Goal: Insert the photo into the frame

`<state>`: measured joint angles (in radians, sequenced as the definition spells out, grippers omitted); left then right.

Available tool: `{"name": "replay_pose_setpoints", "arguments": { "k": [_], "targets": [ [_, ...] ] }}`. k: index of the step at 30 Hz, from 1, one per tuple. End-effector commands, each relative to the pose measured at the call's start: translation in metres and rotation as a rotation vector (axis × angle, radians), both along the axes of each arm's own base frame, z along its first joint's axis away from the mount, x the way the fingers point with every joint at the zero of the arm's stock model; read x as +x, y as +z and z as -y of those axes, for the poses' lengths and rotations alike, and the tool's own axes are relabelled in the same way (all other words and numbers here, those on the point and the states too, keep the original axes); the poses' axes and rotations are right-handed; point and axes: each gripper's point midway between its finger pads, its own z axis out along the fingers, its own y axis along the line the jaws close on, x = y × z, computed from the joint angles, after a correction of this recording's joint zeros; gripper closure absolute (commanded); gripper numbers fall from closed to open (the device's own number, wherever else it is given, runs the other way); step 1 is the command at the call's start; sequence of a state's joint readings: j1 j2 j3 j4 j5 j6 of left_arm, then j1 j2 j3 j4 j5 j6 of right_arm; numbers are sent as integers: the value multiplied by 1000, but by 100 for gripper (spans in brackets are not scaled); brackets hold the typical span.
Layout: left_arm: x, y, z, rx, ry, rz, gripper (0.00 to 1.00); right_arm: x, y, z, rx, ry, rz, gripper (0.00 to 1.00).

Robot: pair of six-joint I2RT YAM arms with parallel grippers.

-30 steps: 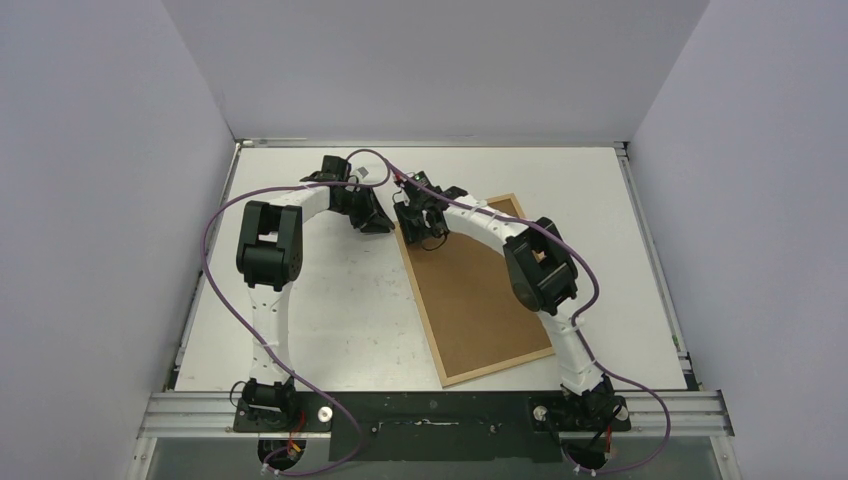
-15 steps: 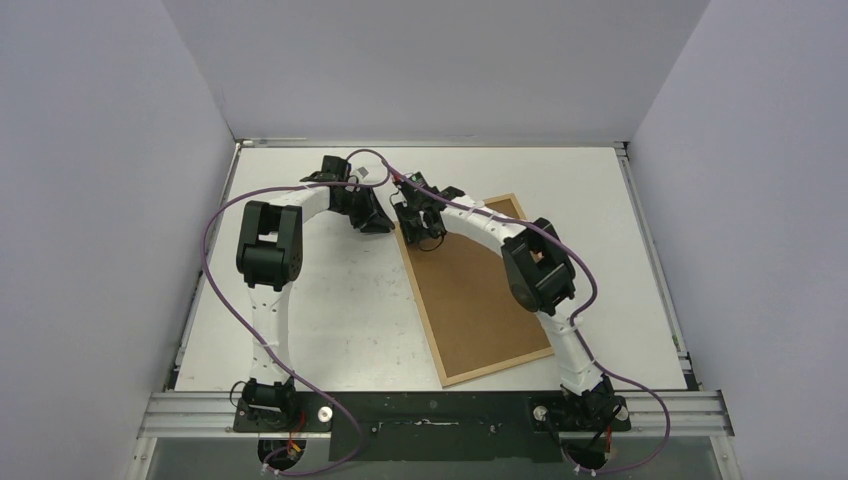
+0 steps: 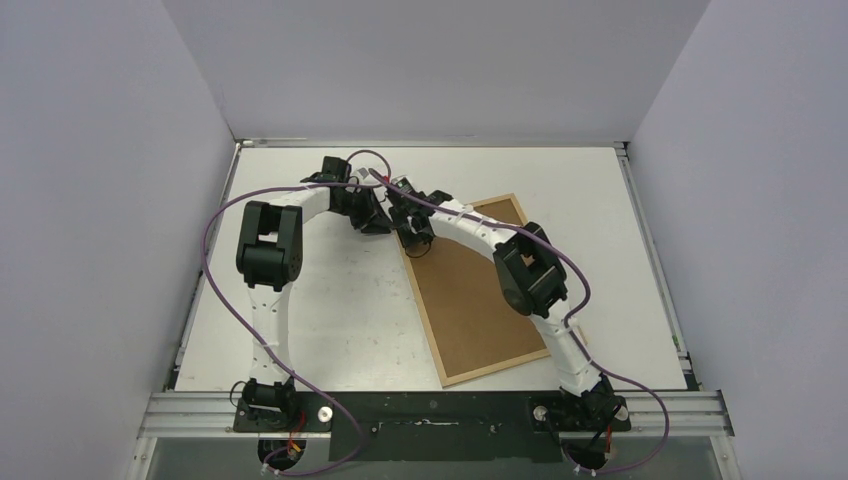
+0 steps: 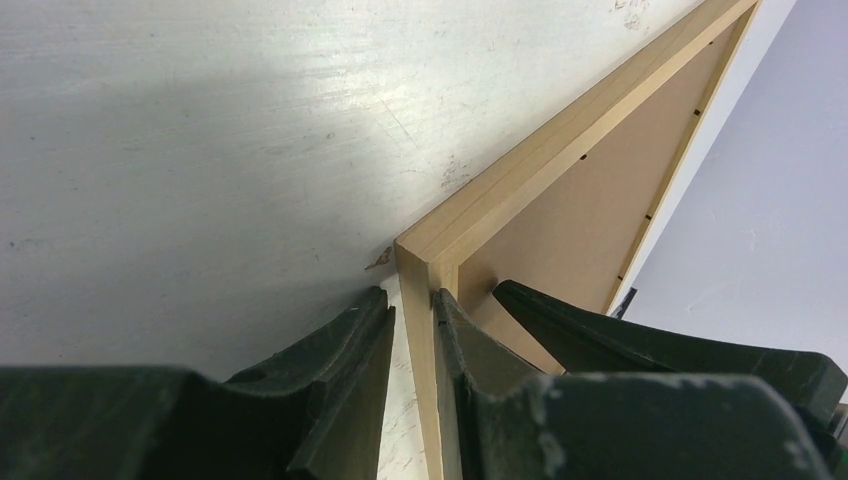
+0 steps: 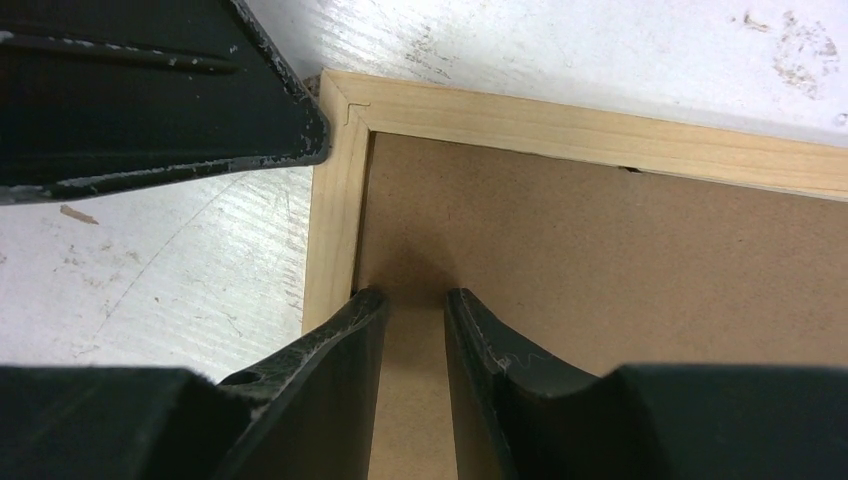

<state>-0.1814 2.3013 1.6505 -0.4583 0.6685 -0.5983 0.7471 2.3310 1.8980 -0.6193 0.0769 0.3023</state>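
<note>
The light-wood frame [image 3: 495,372] lies face down and skewed on the table, with a brown backing board [image 3: 475,290] filling it. The photo is out of view. My left gripper [image 3: 383,222] straddles the frame's left rail [image 4: 425,330] just below the far-left corner, shut on that rail. In the right wrist view the same corner [image 5: 345,110] shows, and one left finger [image 5: 150,100] lies beside it. My right gripper [image 5: 415,298] stands slightly open, tips down on the backing board [image 5: 600,260] just inside the left rail, nothing between its fingers.
The white table [image 3: 320,310] is scuffed, with grey walls on three sides. Both arms crowd over the frame's far-left corner, and purple cables [image 3: 215,230] loop over them. The arm bases sit on the metal rail [image 3: 430,410] at the near edge.
My right arm has turned its gripper slightly near the frame's far-left corner, and its jaws have narrowed a little. The left gripper and the frame have not moved.
</note>
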Motion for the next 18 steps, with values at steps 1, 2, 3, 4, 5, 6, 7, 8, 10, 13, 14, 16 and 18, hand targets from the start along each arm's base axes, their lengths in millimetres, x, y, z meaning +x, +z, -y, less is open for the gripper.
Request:
{"name": "replay_pose_setpoints", "arguments": {
  "k": [1,2,3,4,5,6,7,8,10,13,14,16,18],
  "targets": [
    [-29,-49,-26,157,20,-122,77,-66,-116,67,-367,5,-242,70],
    [-28,-46,-27,152,23,-118,77,-67,-117,68,-382,2,-240,70],
    [-26,-43,-28,145,27,-111,77,-66,-116,68,-388,-4,-241,69],
    [-24,-40,-29,138,33,-104,77,-66,-116,70,-394,-15,-243,69],
    [-22,-36,-31,131,37,-97,77,-66,-115,70,-394,-20,-244,69],
    [-19,-33,-32,122,41,-92,77,-65,-111,68,-380,-24,-241,69],
    [-17,-29,-33,113,44,-84,77,-62,-104,62,-345,-30,-233,69],
    [-14,-27,-35,108,46,-77,77,-58,-93,55,-298,-37,-224,68],
    [-7,-18,-39,91,53,-59,77,-42,-61,35,-171,-48,-187,66],
    [10,-3,-46,74,71,-13,77,-8,4,12,26,-92,-96,64],
    [17,2,-48,69,76,6,76,3,28,9,86,-112,-64,62],
    [31,12,-51,62,84,50,72,20,69,12,168,-157,-1,58],
    [47,21,-51,50,77,96,70,30,99,28,204,-223,59,54]
  ]
}}
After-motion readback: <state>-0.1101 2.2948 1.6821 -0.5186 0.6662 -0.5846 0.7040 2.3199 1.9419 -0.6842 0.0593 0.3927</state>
